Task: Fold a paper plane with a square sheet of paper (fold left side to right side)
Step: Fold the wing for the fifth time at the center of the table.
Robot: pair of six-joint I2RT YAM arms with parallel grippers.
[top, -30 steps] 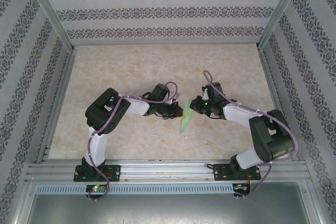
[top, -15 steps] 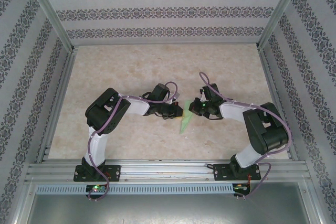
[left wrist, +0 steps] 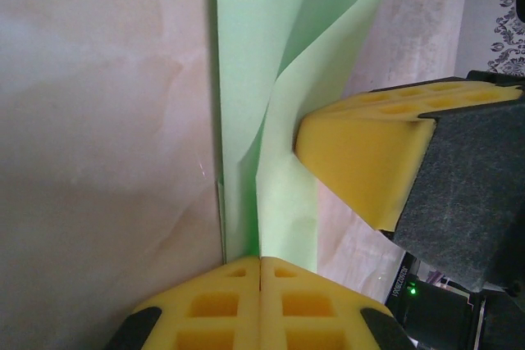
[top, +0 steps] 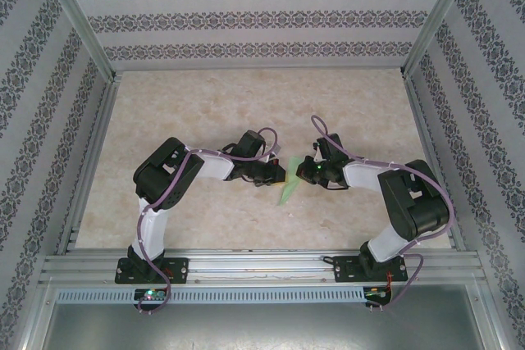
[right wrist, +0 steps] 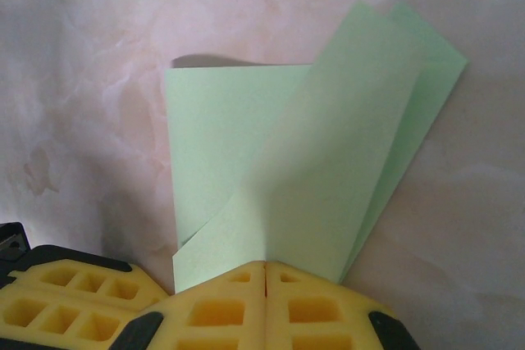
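Left hand (top: 276,172), centre of the top view: pads shut on the lower edge of the folded green paper (top: 288,193). Right hand (top: 304,168), just to its right and facing it: pads likewise shut on the paper, whose layers fan out toward the upper right of the right wrist view. The paper's free tip slants toward lower centre over the marbled bench (top: 205,104).

We see a pale marbled table (top: 205,104). Near its middle lies folded green paper (top: 288,193), part flat on the surface, one flap raised.
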